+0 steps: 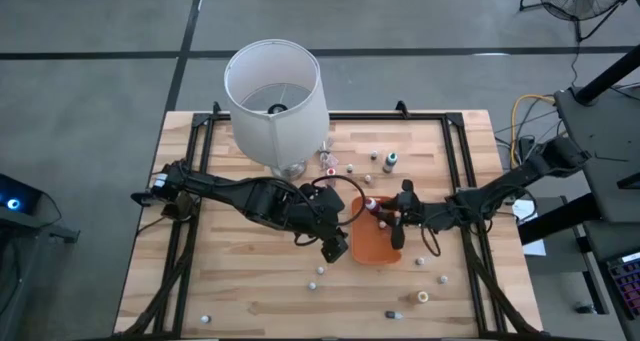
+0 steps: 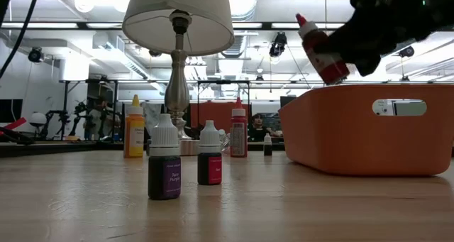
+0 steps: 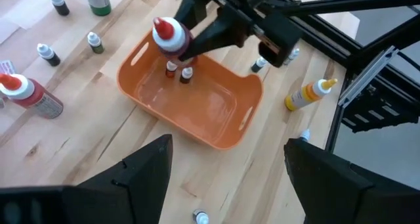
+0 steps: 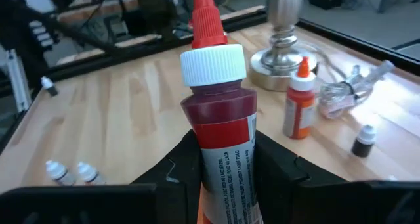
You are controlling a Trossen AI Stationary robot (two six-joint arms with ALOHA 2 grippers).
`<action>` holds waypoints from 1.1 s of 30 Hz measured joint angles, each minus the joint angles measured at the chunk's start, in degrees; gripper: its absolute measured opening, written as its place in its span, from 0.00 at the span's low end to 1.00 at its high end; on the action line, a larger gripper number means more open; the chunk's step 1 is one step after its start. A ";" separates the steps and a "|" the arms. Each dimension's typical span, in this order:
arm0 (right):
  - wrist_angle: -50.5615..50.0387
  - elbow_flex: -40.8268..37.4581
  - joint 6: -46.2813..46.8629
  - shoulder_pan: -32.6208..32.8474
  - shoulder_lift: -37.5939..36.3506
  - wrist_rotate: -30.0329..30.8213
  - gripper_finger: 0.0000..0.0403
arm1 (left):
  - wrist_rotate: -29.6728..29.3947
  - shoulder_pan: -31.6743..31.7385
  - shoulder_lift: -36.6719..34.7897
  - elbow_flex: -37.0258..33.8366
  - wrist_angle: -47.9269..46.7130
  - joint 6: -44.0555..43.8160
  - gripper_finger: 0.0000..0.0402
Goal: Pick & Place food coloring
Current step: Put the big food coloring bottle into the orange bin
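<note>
High view: right gripper (image 1: 392, 217) is hanging over the orange tray (image 1: 375, 247), its fingers clamping a red food coloring bottle (image 4: 220, 129). Left gripper (image 1: 333, 243) is waiting just beside the tray's near-lamp side, fingers spread, holding nothing. Bottle is standing roughly upright, long axis near vertical with a slight tilt, red nozzle pointing up. Risk, as I judge it: dropped from here, it may topple the two small bottles (image 3: 178, 71) already standing in the tray, or bounce out.
</note>
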 joint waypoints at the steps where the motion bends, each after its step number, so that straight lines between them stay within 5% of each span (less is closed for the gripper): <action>1: 2.13 -1.22 0.00 0.00 0.47 0.06 0.24 | 0.00 0.00 0.00 0.00 0.04 0.02 0.65; 10: 25.80 -7.32 -8.61 0.04 6.47 -0.95 0.24 | 0.01 0.00 0.00 -0.11 0.00 0.32 0.66; 18: 29.46 -6.35 -11.10 -0.96 12.73 -8.15 0.24 | 0.01 0.00 0.00 -0.17 -0.23 0.29 0.66; 33: 37.42 -2.48 -16.30 -2.00 26.53 -9.46 0.24 | -0.87 -0.26 0.00 -0.17 0.15 -0.68 0.66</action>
